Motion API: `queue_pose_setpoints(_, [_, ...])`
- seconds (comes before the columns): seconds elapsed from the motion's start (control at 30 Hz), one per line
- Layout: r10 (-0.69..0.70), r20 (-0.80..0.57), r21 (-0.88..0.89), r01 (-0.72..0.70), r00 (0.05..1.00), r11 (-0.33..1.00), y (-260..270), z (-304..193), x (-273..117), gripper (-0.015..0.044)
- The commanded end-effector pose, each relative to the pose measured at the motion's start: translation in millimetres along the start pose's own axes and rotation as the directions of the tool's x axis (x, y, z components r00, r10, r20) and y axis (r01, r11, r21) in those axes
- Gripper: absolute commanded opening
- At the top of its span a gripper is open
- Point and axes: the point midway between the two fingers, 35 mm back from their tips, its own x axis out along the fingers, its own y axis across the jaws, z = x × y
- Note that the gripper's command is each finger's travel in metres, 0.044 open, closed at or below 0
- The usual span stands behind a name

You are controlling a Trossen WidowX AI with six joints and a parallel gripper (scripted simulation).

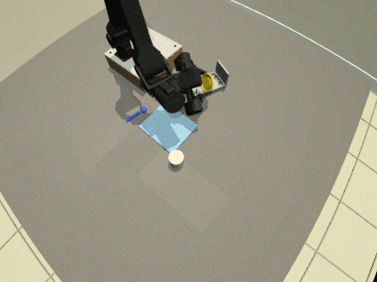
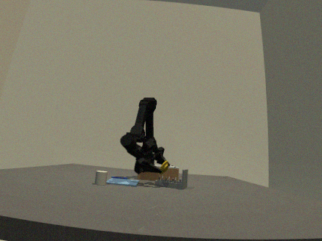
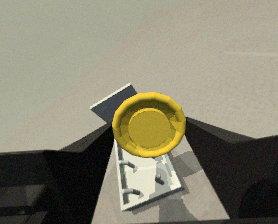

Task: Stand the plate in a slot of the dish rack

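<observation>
My gripper [image 1: 204,83] [image 2: 163,165] [image 3: 148,123] is shut on the yellow plate [image 1: 207,82] [image 2: 165,165] [image 3: 149,125], gripped by its rim between the two black fingers. The plate is held on edge, just above the grey dish rack [image 1: 221,77] [image 2: 174,183] [image 3: 150,184]. In the wrist view the plate faces the camera and hides the middle of the rack; curved rails show below it and the rack's end wall [image 3: 114,104] shows behind it. In the exterior view the plate hangs a little above the rack's rails, tilted.
A wooden block with a white top [image 1: 168,48] [image 2: 171,172] carries the arm's base, right behind the rack. A light blue cloth [image 1: 168,127] [image 2: 122,181], a blue tool [image 1: 136,114] and a cream cylinder [image 1: 176,157] [image 2: 100,177] lie in front of the arm.
</observation>
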Motion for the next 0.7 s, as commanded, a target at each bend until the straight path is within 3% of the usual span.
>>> queue_pose_setpoints(0.0, [0.038, 0.076, -0.101, -0.031, 0.996, 0.994, 5.6, -6.1, -3.2, 0.0])
queue_pose_setpoints(0.4, [0.146, 0.273, -0.417, -0.02, 0.951, 0.909, 28.1, -14.7, -18.6, 0.0])
queue_pose_setpoints(0.67, [0.152, 0.283, -0.434, -0.015, 0.947, 0.901, 29.8, -15.1, -19.7, 0.0])
